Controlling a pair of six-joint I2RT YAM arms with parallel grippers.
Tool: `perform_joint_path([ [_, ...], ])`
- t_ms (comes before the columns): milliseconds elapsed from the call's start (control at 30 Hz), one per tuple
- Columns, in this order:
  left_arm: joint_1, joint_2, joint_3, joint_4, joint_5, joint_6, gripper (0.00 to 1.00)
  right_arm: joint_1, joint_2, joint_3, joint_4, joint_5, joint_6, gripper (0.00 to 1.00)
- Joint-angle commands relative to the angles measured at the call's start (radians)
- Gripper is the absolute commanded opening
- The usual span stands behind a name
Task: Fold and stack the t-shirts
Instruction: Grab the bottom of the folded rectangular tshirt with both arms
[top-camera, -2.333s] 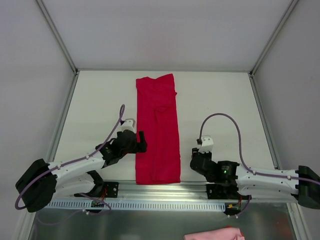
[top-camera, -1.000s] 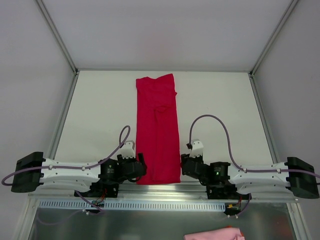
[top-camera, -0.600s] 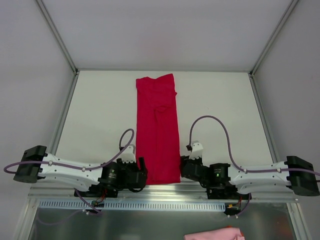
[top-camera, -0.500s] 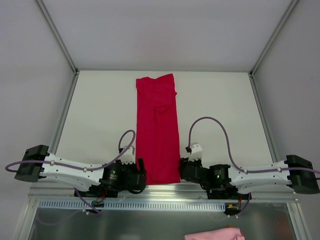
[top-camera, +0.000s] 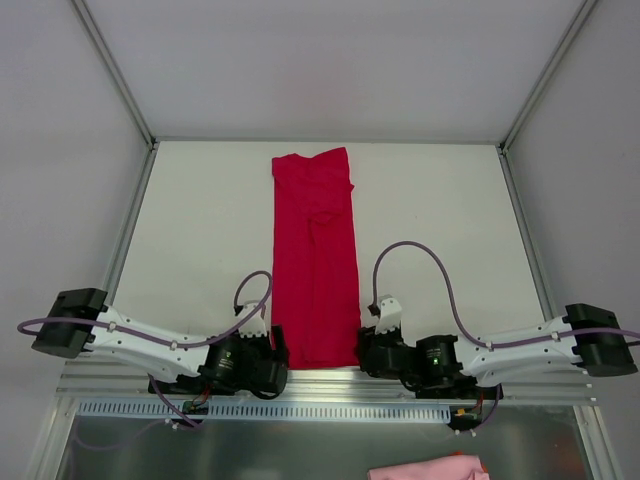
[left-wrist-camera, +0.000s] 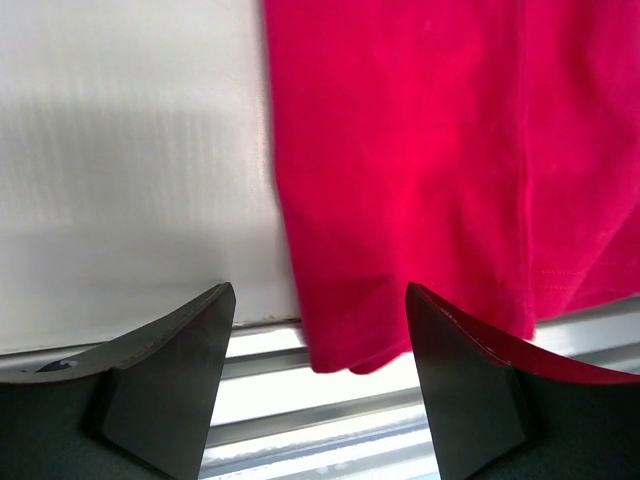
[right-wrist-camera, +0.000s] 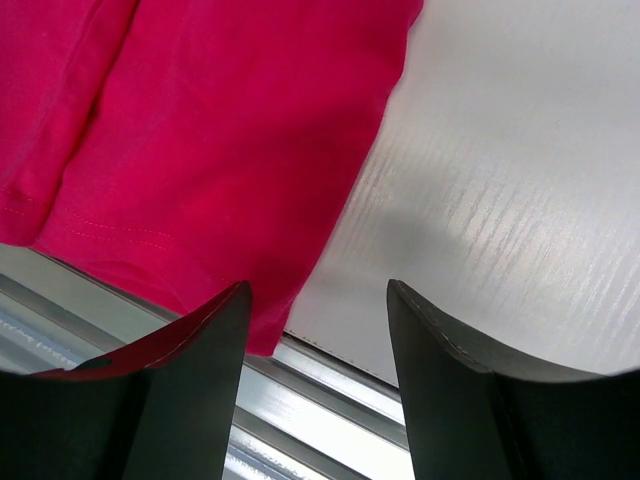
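Though apart from t-shirt, pink cloth.

The t-shirt lies lengthwise along the middle of the tabletop, its near hem at the front edge. The left tool flanks the hem's left corner, the right tool its right corner.

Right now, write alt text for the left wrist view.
A red t-shirt fills the upper right, its near corner showing between the left gripper's open dark fingers. The hem overhangs the white table's edge above metal rails.
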Motion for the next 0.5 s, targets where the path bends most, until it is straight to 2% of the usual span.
perform_joint_path([
  [0, -0.03, 0.02, -0.006, 0.062, -0.04, -0.033, 0.7, 0.007, 0.025, 0.022, 0.028, 0.023, 0.057, 0.61],
  [200, -0.09, 0.057, 0.043, 0.035, -0.078, -0.069, 0.69, 0.007, 0.088, 0.003, 0.134, -0.024, 0.057, 0.61],
  [467, -0.142, 0.032, 0.02, -0.014, -0.101, -0.155, 0.65, 0.007, 0.104, -0.017, 0.218, -0.067, 0.063, 0.61],
])
